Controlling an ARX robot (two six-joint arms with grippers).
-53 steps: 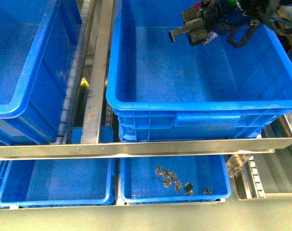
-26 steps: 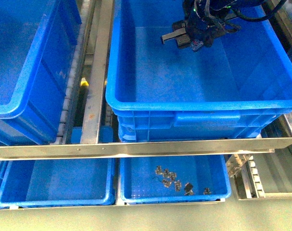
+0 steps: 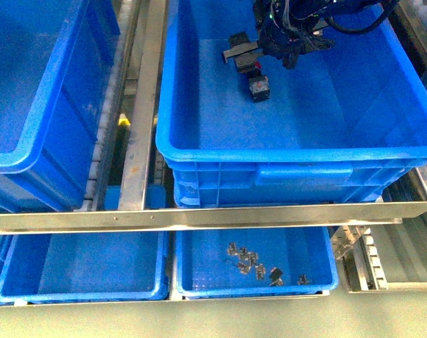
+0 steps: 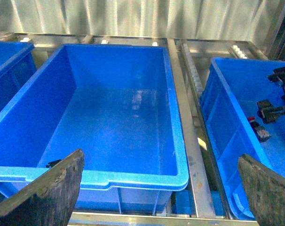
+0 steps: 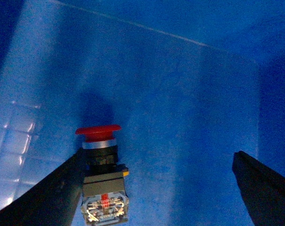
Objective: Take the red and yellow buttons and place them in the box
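A red button (image 3: 259,86), red mushroom cap on a dark blocky body, shows inside the big blue box (image 3: 298,149), just below my right gripper (image 3: 243,60). In the right wrist view the red button (image 5: 101,160) stands close beside one finger (image 5: 53,188) against the box floor (image 5: 180,94), and the right gripper (image 5: 159,179) is open, not closed on it. My left gripper (image 4: 161,169) is open with nothing between its fingers. From there the box (image 4: 227,117) and the red button (image 4: 262,132) show at the far side. No yellow button is in view.
A second large blue bin (image 3: 30,141) stands left of the box, and is the bin (image 4: 109,117) in front of the left gripper. A metal rail (image 3: 139,127) runs between them. Below are two shallow blue trays (image 3: 79,271), one (image 3: 199,282) holding several small metal parts (image 3: 252,264).
My right gripper has moved left over the box. The red button has left its jaws and now shows free just beneath them.
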